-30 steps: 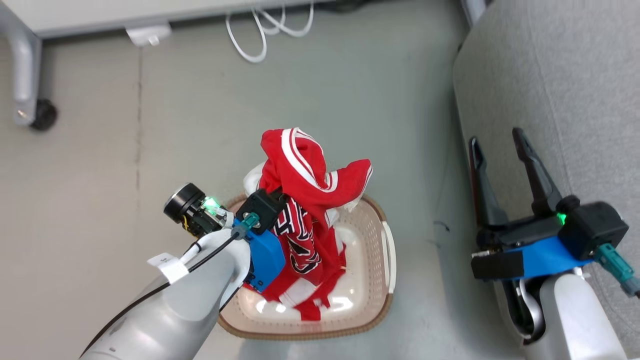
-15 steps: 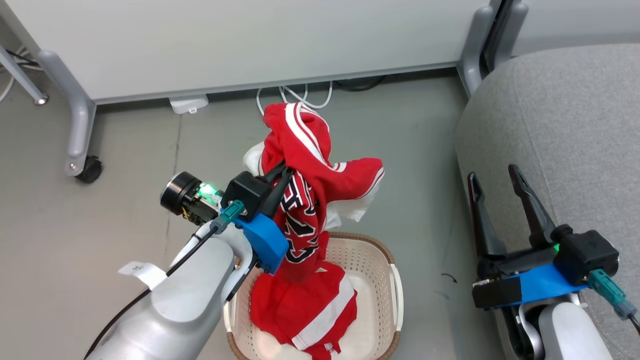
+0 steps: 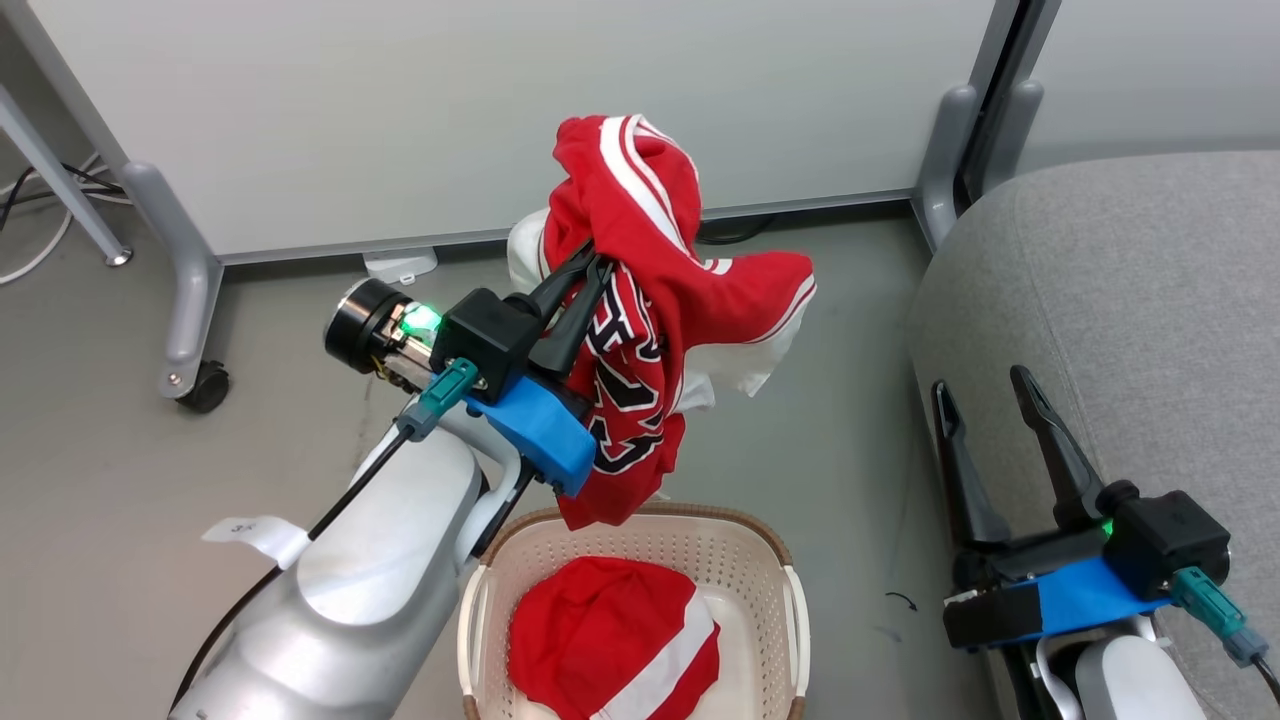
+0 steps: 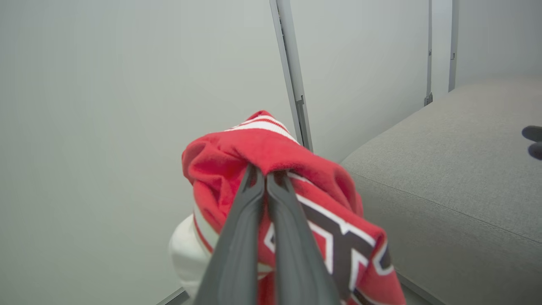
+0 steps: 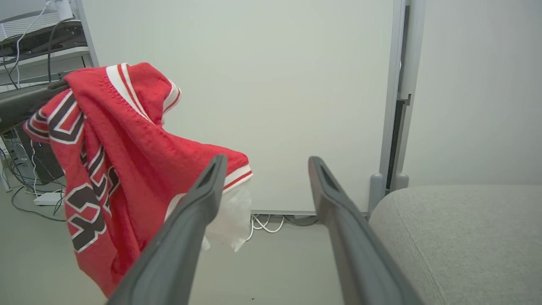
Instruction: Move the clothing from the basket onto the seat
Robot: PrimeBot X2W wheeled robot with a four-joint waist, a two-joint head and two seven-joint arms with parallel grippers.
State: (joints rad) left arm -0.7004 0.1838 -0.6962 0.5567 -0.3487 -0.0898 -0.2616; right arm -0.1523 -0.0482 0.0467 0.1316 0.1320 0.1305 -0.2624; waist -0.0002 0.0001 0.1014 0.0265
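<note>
My left gripper [image 3: 590,265] is shut on a red jersey [image 3: 650,300] with white stripe trim and black-and-white lettering, and holds it in the air above the cream basket [image 3: 770,600]. In the left wrist view the closed fingers [image 4: 264,199] pinch a bunched fold of that jersey [image 4: 296,169]. A second red garment [image 3: 610,645] with a white stripe lies inside the basket. The grey seat [image 3: 1130,300] is to the right. My right gripper [image 3: 980,385] stands open beside the seat's edge, nothing between its fingers; the right wrist view shows the jersey [image 5: 123,161] hanging left of its fingers [image 5: 199,220].
A white partition panel [image 3: 480,110] on grey legs with a castor [image 3: 205,385] stands behind the basket. White cables and a power adapter [image 3: 400,265] lie at its foot. Grey floor [image 3: 120,480] spreads to the left.
My left gripper has lifted the jersey up out of the basket, leaving the second garment inside. The head camera has tilted up, so the whole picture shifted. The right gripper has stayed open.
</note>
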